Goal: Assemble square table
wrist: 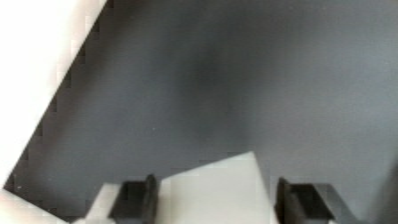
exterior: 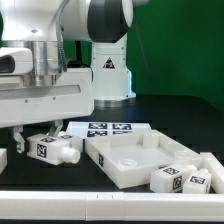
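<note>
The gripper [wrist: 221,203] is holding a white leg between its fingers [wrist: 134,197], with the black table [wrist: 196,90] showing beyond them. In the exterior view the arm [exterior: 50,70] is filling the upper left of the frame. The square table top [exterior: 135,160] is lying rim up at lower centre. One leg [exterior: 55,148] is held in the gripper at lower left, just beside the top's corner and under the arm. More legs [exterior: 165,178] are lying at lower right, close against the top. The marker board [exterior: 105,128] is lying flat just behind the top.
</note>
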